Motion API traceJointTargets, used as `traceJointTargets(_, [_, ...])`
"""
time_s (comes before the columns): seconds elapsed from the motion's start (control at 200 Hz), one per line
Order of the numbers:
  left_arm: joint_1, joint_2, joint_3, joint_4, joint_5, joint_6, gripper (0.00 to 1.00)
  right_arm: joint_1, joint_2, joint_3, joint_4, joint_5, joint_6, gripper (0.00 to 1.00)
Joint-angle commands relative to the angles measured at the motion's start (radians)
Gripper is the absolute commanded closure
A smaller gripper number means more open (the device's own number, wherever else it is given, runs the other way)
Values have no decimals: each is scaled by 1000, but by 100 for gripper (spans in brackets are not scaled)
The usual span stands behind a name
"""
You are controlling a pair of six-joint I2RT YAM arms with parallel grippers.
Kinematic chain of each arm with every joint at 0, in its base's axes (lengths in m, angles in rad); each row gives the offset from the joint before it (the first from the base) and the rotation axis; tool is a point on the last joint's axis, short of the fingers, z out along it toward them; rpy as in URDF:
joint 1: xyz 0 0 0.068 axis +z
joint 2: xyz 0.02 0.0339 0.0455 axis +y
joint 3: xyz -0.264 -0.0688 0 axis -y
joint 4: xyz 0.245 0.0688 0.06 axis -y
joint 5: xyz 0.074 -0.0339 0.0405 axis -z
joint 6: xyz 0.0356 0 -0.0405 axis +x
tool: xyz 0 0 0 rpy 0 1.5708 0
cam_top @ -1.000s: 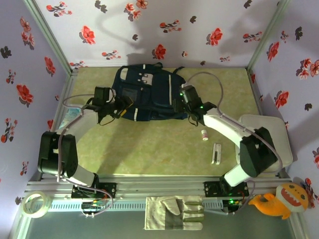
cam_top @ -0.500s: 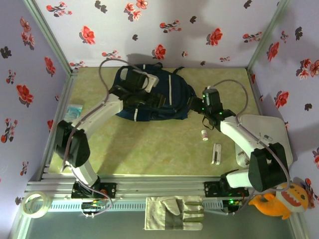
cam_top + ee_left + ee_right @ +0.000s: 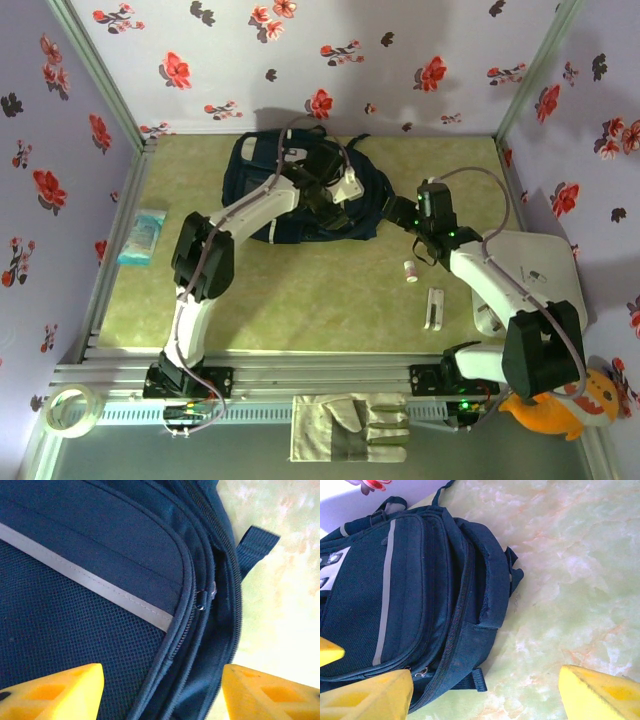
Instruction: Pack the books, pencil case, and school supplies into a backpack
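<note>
The left gripper [image 3: 160, 692], spread and empty, hovers over the backpack [image 3: 90, 545], a zipper pull [image 3: 202, 599] just ahead between its fingers; a square pinch on that small tab looks best. The right gripper [image 3: 485, 689], also spread, hangs with the backpack ahead-left.

A large dark navy fabric backpack [image 3: 258, 185] lies flat at the far middle of the green marbled table [image 3: 300, 300]. The left gripper [image 3: 162, 682] hangs over its right half, and the right gripper [image 3: 402, 212] is just off its right edge. Nearer and rightward, a tiny white tube [image 3: 410, 271] lies behind a slim white bar [image 3: 434, 308]. A pale blue plastic packet [image 3: 142, 236] lies by the left edge.
</note>
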Motion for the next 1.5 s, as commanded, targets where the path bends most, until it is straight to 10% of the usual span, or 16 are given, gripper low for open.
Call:
traceJointTargets(0.0, [-2, 36, 46, -51, -35, 102, 41, -11, -31, -14, 2, 0, 19, 23])
traceJointTargets(0.585, [50, -68, -12, 97, 78, 25, 100, -18, -26, -28, 35, -59, -51, 23])
traceJointTargets(0.975, [161, -318, -265, 294, 297, -168, 100, 57, 71, 36, 106, -248, -238, 32])
traceJointTargets(1.495, [240, -423, -376, 437, 433, -329, 100, 290, 259, 186, 126, -118, -471, 61])
